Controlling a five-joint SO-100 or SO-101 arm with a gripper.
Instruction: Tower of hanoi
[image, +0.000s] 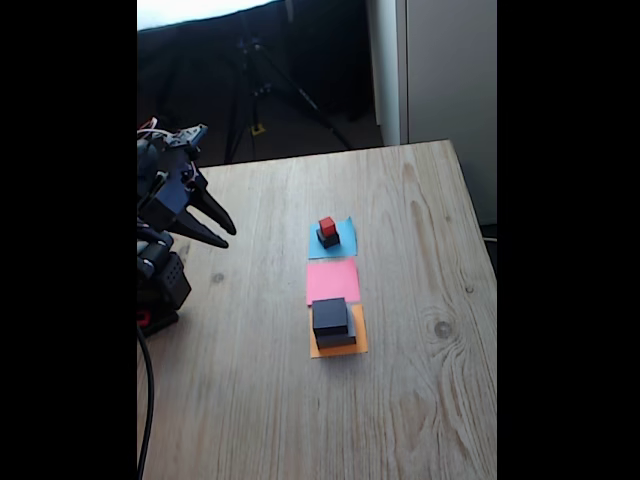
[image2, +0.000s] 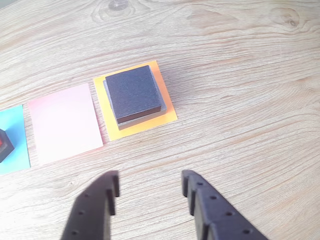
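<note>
On the orange paper square (image: 357, 343) (image2: 167, 114) the medium black block (image: 331, 317) (image2: 132, 92) lies on top of the large flat grey block (image: 337, 341) (image2: 141, 120). The tiny red cube (image: 327, 226) (image2: 1, 142) sits on the small black cube (image: 328, 238) (image2: 6, 150) on the blue paper square (image: 346, 243) (image2: 15, 137). My gripper (image: 228, 234) (image2: 150, 183) hangs open above the wood at the left of the fixed view, well apart from all the blocks, nothing between its fingers.
The pink paper square (image: 332, 280) (image2: 65, 122) lies bare between the blue and orange ones. The arm's base (image: 160, 285) stands at the table's left edge with a cable (image: 148, 400) running down. A tripod (image: 265, 85) stands behind the wooden table (image: 420, 400).
</note>
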